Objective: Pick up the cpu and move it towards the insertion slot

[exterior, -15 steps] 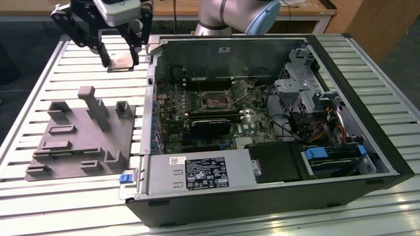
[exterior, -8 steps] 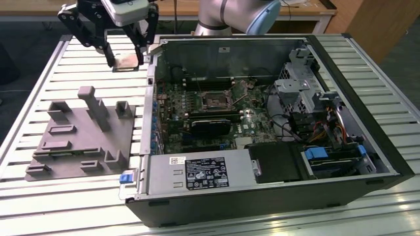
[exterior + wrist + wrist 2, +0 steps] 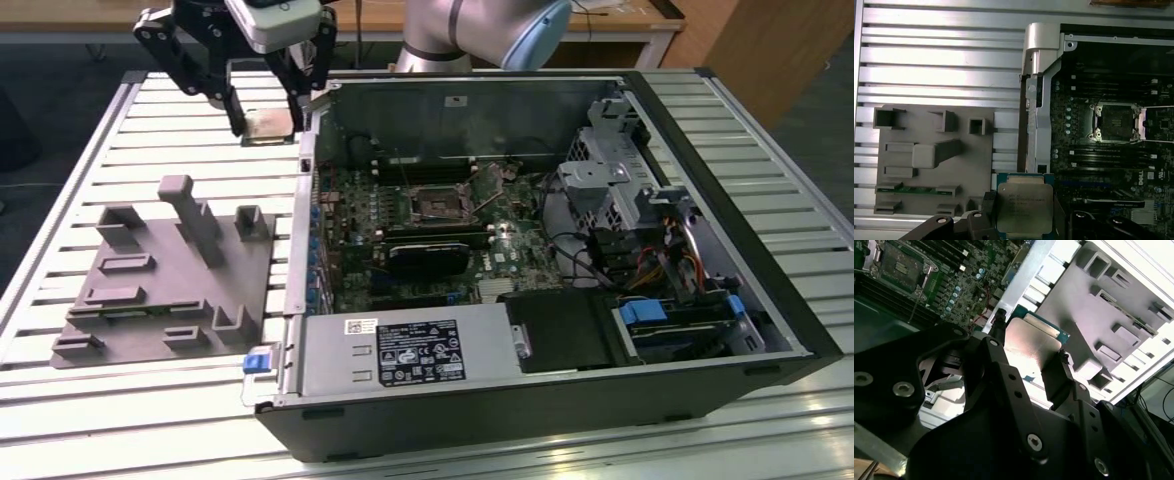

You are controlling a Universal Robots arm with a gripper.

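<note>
The gripper [image 3: 271, 118] hung above the slatted aluminium table [image 3: 160, 130], just outside the open computer case [image 3: 747, 250] at the exterior view's upper left, with its two black fingers clenched on opposite edges of the cpu [image 3: 268, 125]. The exterior view gave the overall layout: the held chip was raised off the table, beside the case wall and well apart from the insertion slot [image 3: 438, 205], which sat amid the green motherboard [image 3: 350, 270] inside the case, with the grey fixture plate [image 3: 167, 290] lying on the table nearer the exterior view's lower left. The first wrist view showed what the exterior view could not: the cpu [image 3: 1024, 207] seen square-on, its silvery metal top with a paler rim and a green border, flanked by the gripper [image 3: 1026, 220] fingers, while the insertion slot [image 3: 1116, 121] appeared as a dark square framed by a silvery bracket, apart from the chip across the case's metal edge [image 3: 1036, 100]. That view also showed the fixture plate [image 3: 934, 155] from above with its raised blocks. The second wrist view showed the grasp from behind the fingers: the cpu [image 3: 1029, 337] lit brightly between the two black fingertips [image 3: 999, 322], with the fixture plate [image 3: 1104, 315] beyond it and the insertion slot [image 3: 899, 265] at the far corner of the board.
</note>
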